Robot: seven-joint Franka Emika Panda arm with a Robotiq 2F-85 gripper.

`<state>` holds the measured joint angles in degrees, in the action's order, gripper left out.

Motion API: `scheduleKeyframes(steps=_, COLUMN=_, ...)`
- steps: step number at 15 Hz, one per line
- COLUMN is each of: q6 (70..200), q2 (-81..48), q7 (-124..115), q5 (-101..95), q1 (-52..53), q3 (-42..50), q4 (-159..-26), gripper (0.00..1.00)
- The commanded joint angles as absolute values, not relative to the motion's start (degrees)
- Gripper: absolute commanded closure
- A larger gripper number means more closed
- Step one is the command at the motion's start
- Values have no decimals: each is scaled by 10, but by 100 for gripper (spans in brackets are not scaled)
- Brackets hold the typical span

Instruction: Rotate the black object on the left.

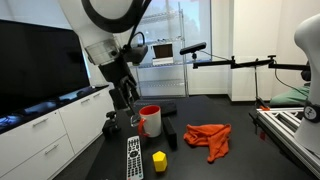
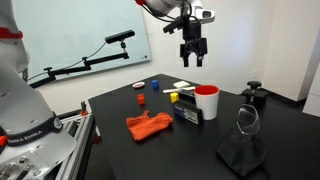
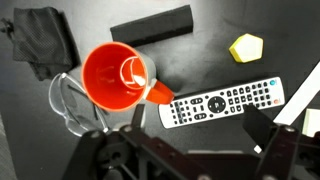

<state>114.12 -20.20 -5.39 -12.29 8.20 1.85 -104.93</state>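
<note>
Presently, nearest the front edge of the counter (image 1: 200, 168) in an exterior view, the remote control (image 1: 133, 156) is seen lying flat, with a yellow piece (image 1: 159, 160) just beside it. Neither is wanted for the task, and both are left alone.

A little further in, a small upright black block (image 1: 172, 137) and a crumpled orange cloth (image 1: 208, 141) are found, the cloth toward the middle of the counter. Behind them the red-and-white mug (image 1: 150, 121) is stood upright, and its open mouth is looked straight into in the wrist view.

About level with the mug, close to the counter's side edge, the black object (image 1: 110, 127) is set down. In an exterior view the black object (image 2: 253, 96) is shown squat and lumpy, apart from the other things. Being free of neighbours, it can probably be approached from above without anything being knocked.

Farthest and highest, the tool (image 2: 192, 58) is held well above the mug, its fingers spread and nothing pinched, as is also shown in the wrist view. It is judged that the height is chosen so that the mug is cleared. A shift sideways toward the black object and a descent are yet to be made before any turn can be given.
</note>
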Motion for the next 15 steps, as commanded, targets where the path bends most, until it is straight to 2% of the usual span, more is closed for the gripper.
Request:
scheduleKeyframes(steps=1, q6=1200, q2=-129, q7=-62, q5=-110, q1=64, q3=5, q4=-1149, gripper=0)
scheduleKeyframes(steps=8, q6=1260, q2=-79, q7=-48, q5=-87, q1=56, q3=-5, q4=-1218, gripper=0)
scheduleKeyframes(steps=15, q6=1266, q2=-92, q7=-56, q5=-93, q1=55, q3=-6, q4=-1215, gripper=0)
